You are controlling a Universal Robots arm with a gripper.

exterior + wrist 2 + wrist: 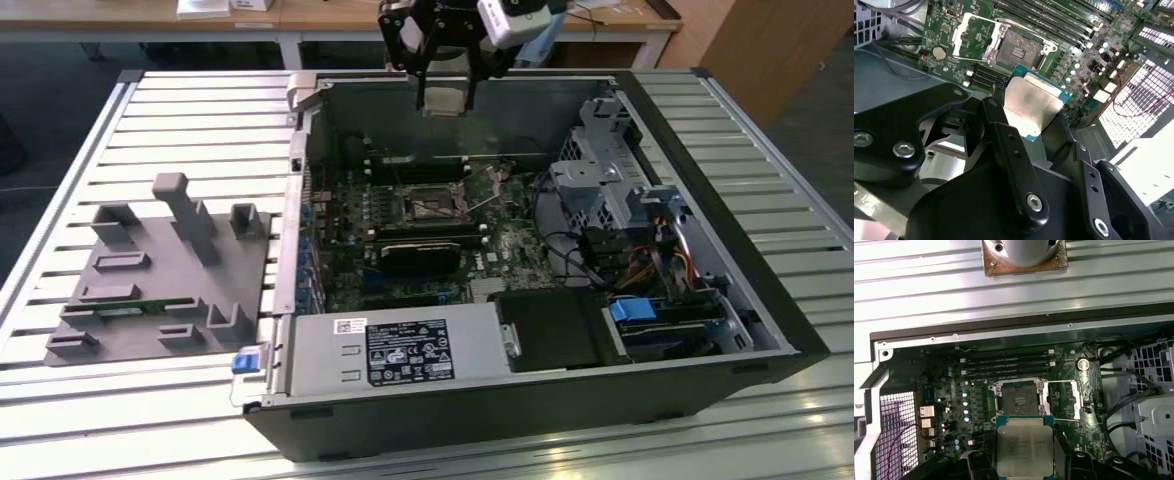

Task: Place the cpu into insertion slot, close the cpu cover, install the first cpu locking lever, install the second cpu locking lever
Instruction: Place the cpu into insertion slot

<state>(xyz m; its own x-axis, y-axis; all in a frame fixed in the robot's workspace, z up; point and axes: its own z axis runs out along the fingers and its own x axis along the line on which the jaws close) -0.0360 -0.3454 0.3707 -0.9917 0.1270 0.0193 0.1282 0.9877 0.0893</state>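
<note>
The end effector point(1027, 462) grips the cpu point(1025, 447) clear of the insertion slot point(1018, 399); the cpu cover point(1077, 399) lies open.

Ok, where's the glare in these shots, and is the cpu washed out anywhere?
In the second wrist view glare washes the cpu top pale and the mesh panel glows white; in the first wrist view the cpu is evenly lit but the table slats shine in bands; in the exterior view the board sits in shade inside the case.
</note>
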